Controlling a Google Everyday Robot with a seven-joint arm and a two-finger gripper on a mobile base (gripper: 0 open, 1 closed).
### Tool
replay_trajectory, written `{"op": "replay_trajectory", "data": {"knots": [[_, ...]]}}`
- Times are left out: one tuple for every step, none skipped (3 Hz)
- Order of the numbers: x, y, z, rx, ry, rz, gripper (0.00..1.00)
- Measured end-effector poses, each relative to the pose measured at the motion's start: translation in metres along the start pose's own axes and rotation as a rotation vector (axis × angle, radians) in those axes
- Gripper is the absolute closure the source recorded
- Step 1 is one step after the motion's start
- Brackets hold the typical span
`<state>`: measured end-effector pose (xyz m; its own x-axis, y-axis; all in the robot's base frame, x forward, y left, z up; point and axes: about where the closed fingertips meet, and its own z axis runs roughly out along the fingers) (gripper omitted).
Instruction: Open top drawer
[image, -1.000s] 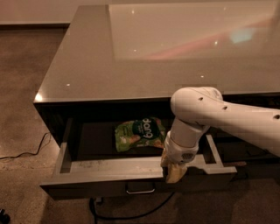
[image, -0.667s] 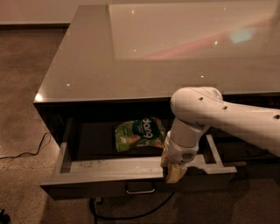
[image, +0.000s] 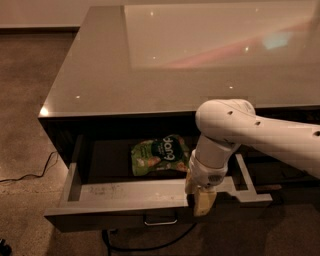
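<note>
Progress looks far along: the top drawer (image: 125, 192) stands pulled well out from under the near edge of the table (image: 150, 75). Its pale grey front rim and side walls are exposed, and its dark floor is open to view. A green snack packet (image: 160, 155) lies flat inside, toward the far middle of the floor. The drawer's dark front sits nearest the camera, with the small metal bar handle (image: 160, 220) centred low on it and nothing on it.

The gripper (image: 204, 200) hangs from the white arm (image: 260, 135), which reaches in from the right. It sits at the drawer's near front rim, right of the handle and just near-right of the packet. It appears to touch or overlap that rim. Whether the gripper is clenched on the rim or released, I cannot tell.

Judging by how much of the inside shows, the opening itself seems done or nearly so. What is probably left is, at most, a last short pull. After that the gripper would come off the rim and clear the drawer without disturbing the packet.
</note>
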<state>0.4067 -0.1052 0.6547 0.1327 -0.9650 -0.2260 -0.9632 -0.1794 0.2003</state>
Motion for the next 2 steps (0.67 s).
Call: {"op": "replay_trajectory", "data": {"knots": [[-0.0038, -0.0059, -0.0033, 0.009, 0.010, -0.010, 0.00], [-0.0088, -0.0127, -0.0072, 0.010, 0.027, -0.025, 0.00]]}}
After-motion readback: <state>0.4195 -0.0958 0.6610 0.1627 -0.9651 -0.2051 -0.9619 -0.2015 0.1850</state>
